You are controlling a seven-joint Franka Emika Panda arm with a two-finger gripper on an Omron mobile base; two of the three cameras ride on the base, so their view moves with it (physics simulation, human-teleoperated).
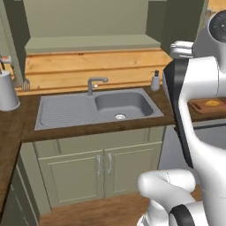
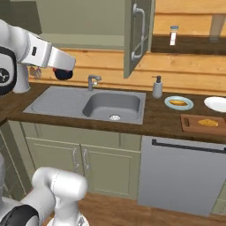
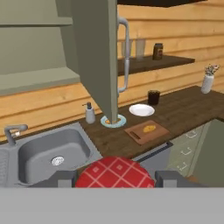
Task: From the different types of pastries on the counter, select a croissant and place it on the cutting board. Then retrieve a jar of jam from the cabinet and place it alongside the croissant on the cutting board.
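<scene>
Croissant (image 3: 149, 128) is already sitting on the cutting board (image 3: 158, 132) toward the right end of the desk (image 3: 183, 109), so we're on the jam step. Gripper (image 3: 114, 179) is clamped on the jar of jam (image 3: 114, 173), up over the sink (image 2: 57, 103). My guess: swing right, set it beside the croissant.
</scene>
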